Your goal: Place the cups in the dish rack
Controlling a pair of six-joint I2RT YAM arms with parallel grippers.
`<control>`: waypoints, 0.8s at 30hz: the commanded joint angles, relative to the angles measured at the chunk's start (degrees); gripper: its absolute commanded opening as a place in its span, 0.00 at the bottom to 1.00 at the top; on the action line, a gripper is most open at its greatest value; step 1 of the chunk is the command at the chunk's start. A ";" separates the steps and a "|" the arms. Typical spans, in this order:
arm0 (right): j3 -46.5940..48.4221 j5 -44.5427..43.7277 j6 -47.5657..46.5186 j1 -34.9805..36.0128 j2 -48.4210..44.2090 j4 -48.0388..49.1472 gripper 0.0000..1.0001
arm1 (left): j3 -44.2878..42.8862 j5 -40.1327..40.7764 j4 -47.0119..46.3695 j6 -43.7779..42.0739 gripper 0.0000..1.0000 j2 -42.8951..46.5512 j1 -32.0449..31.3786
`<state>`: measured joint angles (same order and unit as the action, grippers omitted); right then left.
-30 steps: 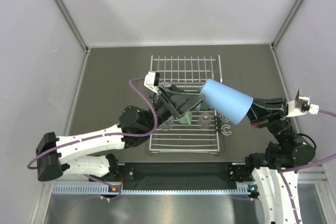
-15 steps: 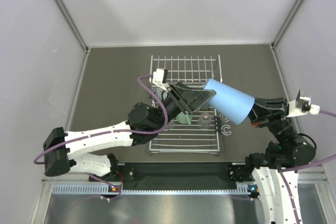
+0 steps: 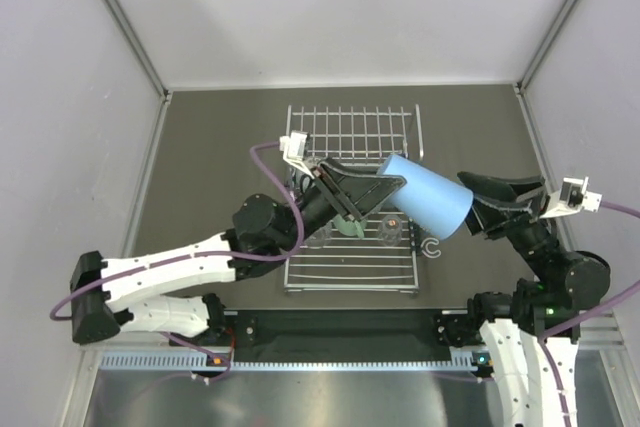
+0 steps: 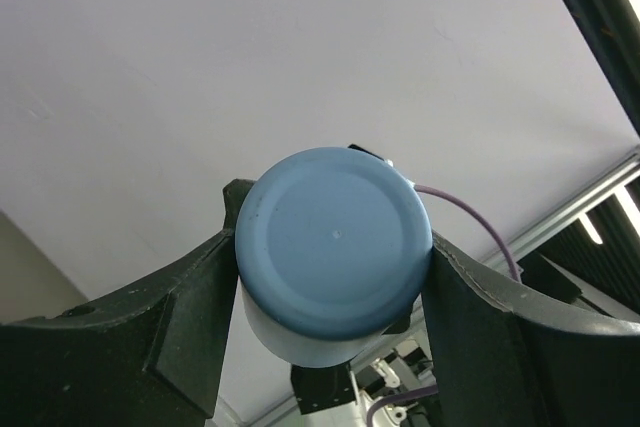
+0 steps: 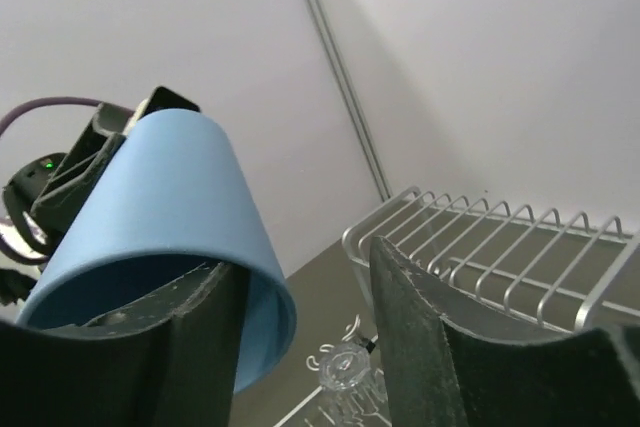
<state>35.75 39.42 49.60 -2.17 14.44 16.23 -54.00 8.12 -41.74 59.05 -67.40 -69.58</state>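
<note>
Left gripper (image 3: 388, 187) is clamped across the closed base of the light-blue tumbler (image 3: 425, 197), holding it on its side in the air over the dish rack (image 3: 350, 132), mouth toward the right arm. Right gripper (image 3: 472, 204) has its jaws parted: one finger inside the mouth, the other clear of the outer wall, no grip. Mint-green mug (image 3: 352, 227) and a clear tumbler (image 3: 391, 230) sit in the rack below.

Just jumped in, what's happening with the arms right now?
A handover above the dish rack, by the look of it. The left gripper is clamped on the base of the light-blue tumbler, held sideways. The right gripper stands open, one finger inside the tumbler's rim. A mint-green mug and a clear tumbler sit on the rack.
</note>
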 commanded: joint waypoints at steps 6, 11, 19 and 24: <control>7.84 -5.31 -11.89 -0.64 1.29 -23.86 0.79 | -2.34 6.99 21.14 -14.02 0.00 12.02 -0.29; 12.49 -11.54 -16.37 -0.64 4.98 -36.25 0.94 | -8.40 12.08 44.16 -19.84 0.00 14.75 -0.38; 14.70 -14.99 -17.09 -0.72 8.68 -42.60 0.99 | -9.65 18.07 62.74 -21.43 0.00 15.89 -0.29; 15.32 -16.39 -17.35 -0.64 7.71 -43.03 1.00 | -5.07 17.99 62.04 -19.85 0.00 15.72 -0.38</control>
<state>47.77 24.97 33.41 -2.17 22.98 -26.76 -60.95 24.67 19.16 39.03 -52.23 -69.76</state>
